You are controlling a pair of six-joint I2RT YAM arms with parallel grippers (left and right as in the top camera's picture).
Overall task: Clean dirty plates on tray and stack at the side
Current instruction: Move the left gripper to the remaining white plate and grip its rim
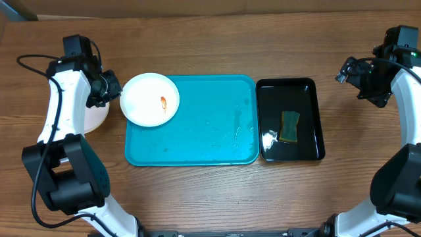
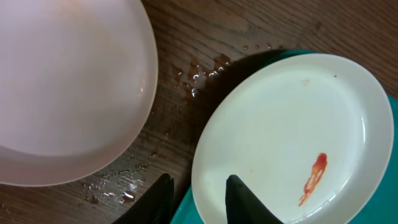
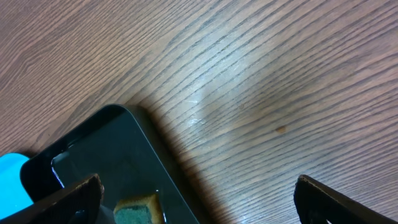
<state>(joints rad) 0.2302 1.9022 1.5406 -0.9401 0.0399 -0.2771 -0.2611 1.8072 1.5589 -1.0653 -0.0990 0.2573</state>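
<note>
The wooden table (image 1: 210,46) carries the turquoise tray (image 1: 197,131) at its middle, with a narrower black tray (image 1: 289,95) just beside it at 3 o'clock. A white plate (image 1: 150,99) lies on the tray's 10 o'clock corner, overhanging the rim, with an orange smear (image 2: 314,177) on it. A second white plate (image 2: 62,81) rests on the wood at its 9 o'clock, with water drops (image 2: 199,71) between them. A green sponge (image 1: 289,126) lies in the black tray. The left gripper (image 2: 199,202) hovers part open above the smeared plate's rim, not yet holding it. The right gripper (image 3: 199,205), at the black tray's 2 o'clock, is spread wide and empty.
</note>
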